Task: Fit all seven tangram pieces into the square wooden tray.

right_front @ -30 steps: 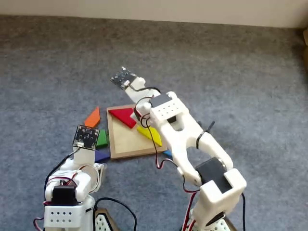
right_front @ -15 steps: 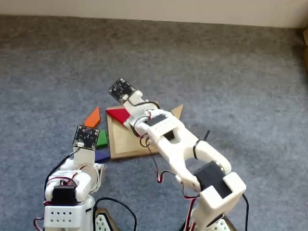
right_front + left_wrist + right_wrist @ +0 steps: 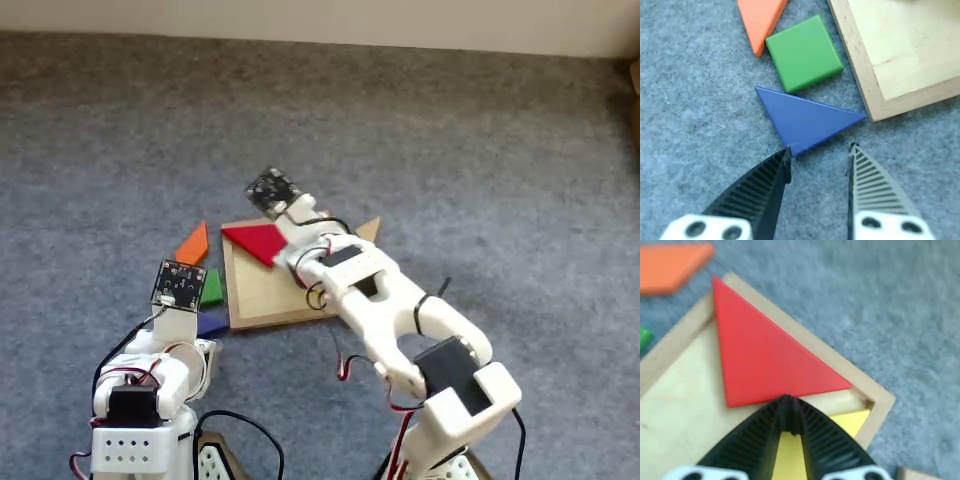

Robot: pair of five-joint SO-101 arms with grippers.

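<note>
We saw right gripper (image 3: 788,405) clenched, tips at edge of red triangle (image 3: 765,360) lying in tray (image 3: 882,402) corner. We judged best: nudge slowly, tips low, seat it flush to rim, spare yellow piece (image 3: 852,421). Left gripper (image 3: 819,150) released over blue triangle (image 3: 805,120) on carpet.

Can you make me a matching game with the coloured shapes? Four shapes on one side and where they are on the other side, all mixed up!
Shapes:
1. red triangle
2. blue triangle
3. green square
4. yellow piece

Places:
A. on the carpet, between the orange piece and the blue triangle
B. in the wooden tray, partly hidden behind the shut right gripper
C. on the carpet, just in front of the open left gripper
D. in the tray, along the rim at a corner

Pairs: 1-D, 2-C, 3-A, 4-B.
</note>
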